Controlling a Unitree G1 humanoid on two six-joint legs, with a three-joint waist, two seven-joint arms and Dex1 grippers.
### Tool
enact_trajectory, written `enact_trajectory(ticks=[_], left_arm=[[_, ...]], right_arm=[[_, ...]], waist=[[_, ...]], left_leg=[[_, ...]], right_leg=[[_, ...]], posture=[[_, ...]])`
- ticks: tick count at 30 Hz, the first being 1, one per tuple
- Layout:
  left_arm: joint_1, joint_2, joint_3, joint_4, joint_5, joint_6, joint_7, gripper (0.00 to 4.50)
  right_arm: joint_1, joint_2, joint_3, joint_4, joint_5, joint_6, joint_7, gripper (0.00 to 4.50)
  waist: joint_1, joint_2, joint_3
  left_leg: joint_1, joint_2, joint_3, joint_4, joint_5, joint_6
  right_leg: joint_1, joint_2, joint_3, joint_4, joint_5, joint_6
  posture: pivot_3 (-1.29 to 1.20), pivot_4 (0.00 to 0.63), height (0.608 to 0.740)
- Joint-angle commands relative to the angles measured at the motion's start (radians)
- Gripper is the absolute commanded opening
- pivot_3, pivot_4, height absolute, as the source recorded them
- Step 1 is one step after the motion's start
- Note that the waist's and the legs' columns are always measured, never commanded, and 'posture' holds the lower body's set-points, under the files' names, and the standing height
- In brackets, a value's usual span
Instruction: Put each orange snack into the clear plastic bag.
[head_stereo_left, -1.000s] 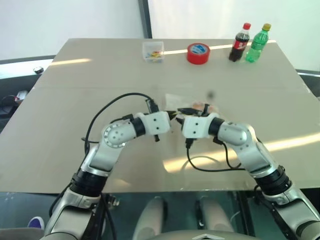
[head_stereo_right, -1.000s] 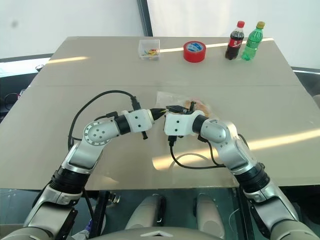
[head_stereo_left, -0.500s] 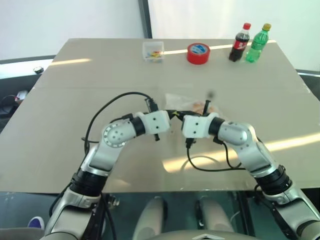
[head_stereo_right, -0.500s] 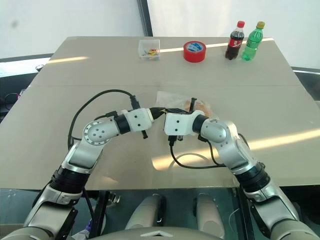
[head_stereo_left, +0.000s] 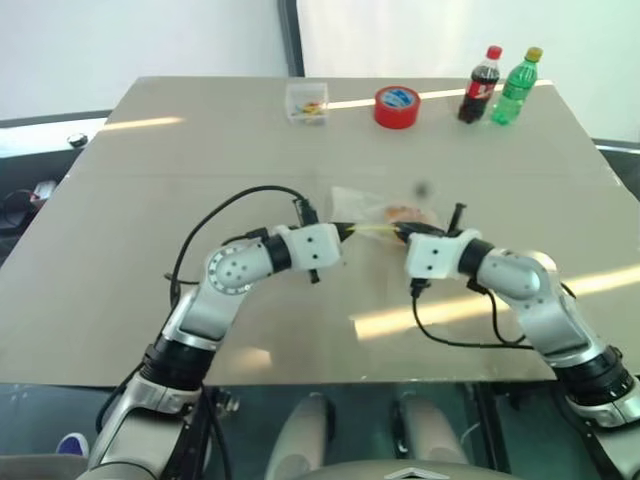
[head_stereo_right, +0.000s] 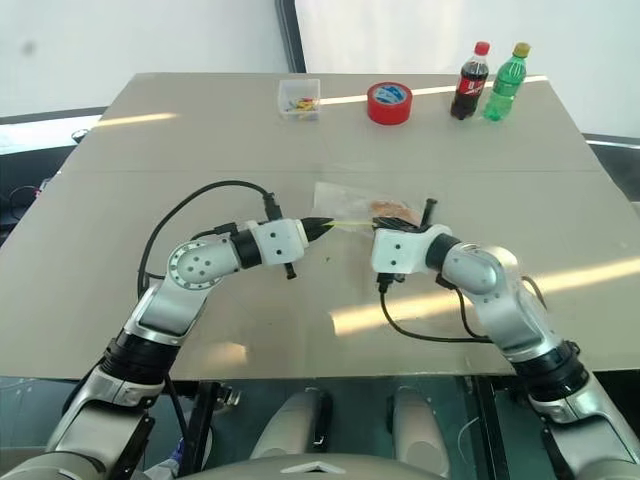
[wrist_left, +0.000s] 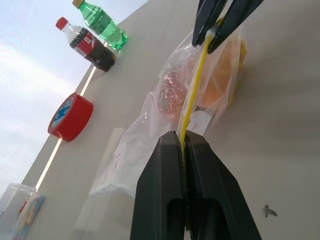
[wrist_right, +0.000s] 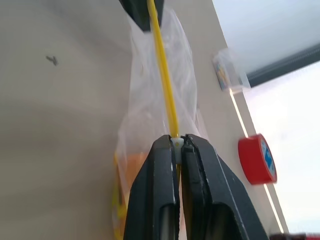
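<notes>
Late stage, by the look of it: crinkly clear plastic zip bag (head_stereo_right: 365, 207) on the beige tabletop (head_stereo_right: 200, 140), orange-brown snacks (head_stereo_right: 395, 208) seemingly inside, yellow zip strip (wrist_left: 196, 87) stretched between left gripper (wrist_left: 181, 145) and right gripper (wrist_right: 176, 145), each clamped on it, sealing apparently remaining.
</notes>
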Motion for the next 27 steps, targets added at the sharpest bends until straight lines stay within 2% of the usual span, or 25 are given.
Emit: enact_trajectory(ticks=[1,11,14,18,22,27], left_arm=[[-0.011,0.040,0.073,0.029,-0.001,-0.001,0.032,0.00],[-0.041,0.039,0.082,0.069,-0.019,-0.002,0.044,0.00],[-0.058,0.031,0.092,0.072,-0.041,0.015,0.050,0.00],[-0.143,0.001,0.129,0.100,-0.101,0.081,0.079,0.00],[-0.263,0.004,0.124,0.255,-0.056,0.052,0.140,0.00],[-0.383,0.005,0.105,0.430,-0.009,-0.051,0.199,0.00]], right_arm=[[0.049,-0.076,-0.146,0.033,-0.015,0.037,-0.040,0.07],[0.081,-0.178,-0.244,0.084,0.006,0.015,-0.087,0.07],[0.052,-0.175,-0.256,0.068,0.027,0.027,-0.088,0.07],[-0.058,-0.177,-0.259,0.069,0.042,0.037,-0.088,0.07],[-0.161,-0.197,-0.246,0.168,0.002,-0.008,-0.124,0.07],[-0.217,-0.198,-0.252,0.219,-0.021,-0.043,-0.174,0.07]], waist=[[0.001,0.000,0.000],[0.000,0.000,0.000],[-0.001,0.000,0.000],[0.000,0.000,0.000],[0.001,0.000,0.000],[0.001,0.000,0.000]], left_leg=[[0.000,0.000,0.000,0.000,0.000,0.000],[0.000,0.000,0.000,0.000,0.000,0.000],[0.000,0.000,0.001,0.000,0.000,0.000],[0.000,0.000,0.000,0.000,0.000,0.000],[-0.001,-0.001,0.000,0.000,0.000,0.000],[-0.002,-0.002,0.001,0.000,0.000,0.000]], right_leg=[[0.000,0.000,0.000,0.000,0.000,0.000],[0.000,0.000,0.000,0.000,0.000,0.000],[0.000,0.000,0.001,0.000,0.000,0.000],[0.000,0.000,0.000,0.000,0.000,0.000],[0.000,0.000,-0.001,0.000,0.000,0.000],[0.000,0.000,0.000,-0.001,0.000,0.000]], posture=[[0.00,0.150,0.740],[0.00,0.150,0.740],[0.00,0.150,0.740],[0.00,0.150,0.740],[0.00,0.150,0.740],[0.00,0.150,0.740]])
